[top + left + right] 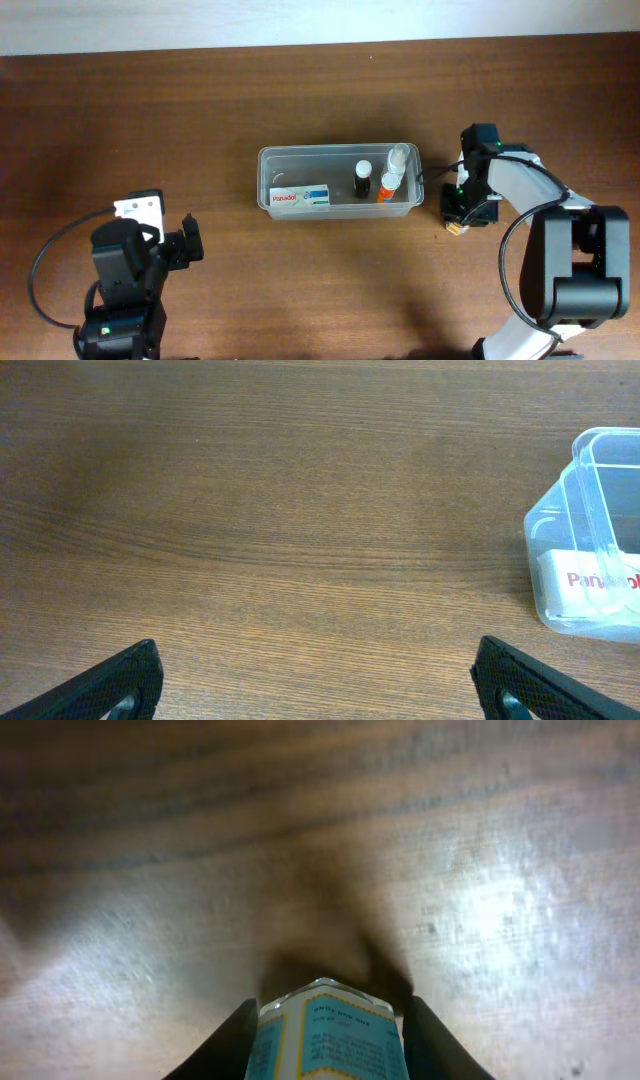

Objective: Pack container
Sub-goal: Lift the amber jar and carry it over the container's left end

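The container sits mid-table; in it a box lies left, a bottle middle, a spray bottle right. My right gripper is just right of it, a small bottle between its fingers; my left gripper is well apart, front-left.

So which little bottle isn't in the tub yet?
The blue-labelled bottle, held by the right gripper on the table beside the container. The dark bottle and the orange bottle are already inside it.
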